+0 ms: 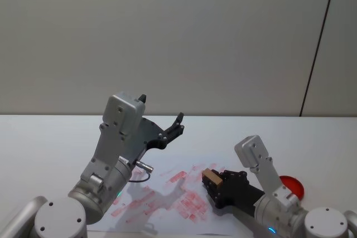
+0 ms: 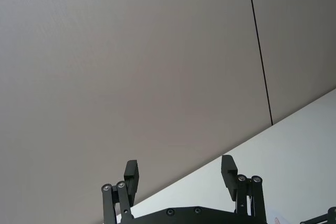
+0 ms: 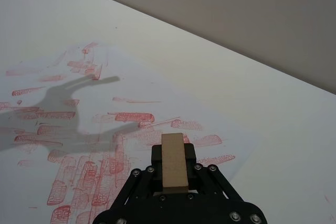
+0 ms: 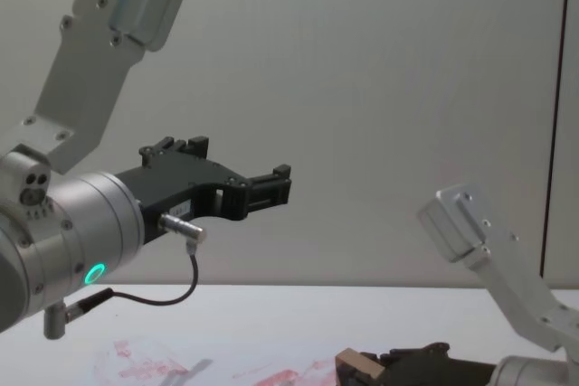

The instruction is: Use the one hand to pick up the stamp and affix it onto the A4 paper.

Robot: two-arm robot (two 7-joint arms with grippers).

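Left arm (image 4: 81, 214): silvery-grey round casing, boxy grey link with small screws (image 4: 65, 20). Green ring light (image 4: 93, 272) on casing. Thin dark cable (image 4: 192, 268) loops from a metal plug (image 4: 181, 226) at the wrist. Left hand (image 2: 179, 165): black, two fingers (image 2: 131, 174), linkage bars with bright screw heads. Right arm (image 1: 261, 164): same grey finish. Right hand (image 3: 173, 156): black, matching linkages and screws

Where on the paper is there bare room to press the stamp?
Bare: the strip of the A4 paper along its far edge, between the red prints and the table. Crowded: the prints beside the right end effector holding the stamp. The left end effector is raised.
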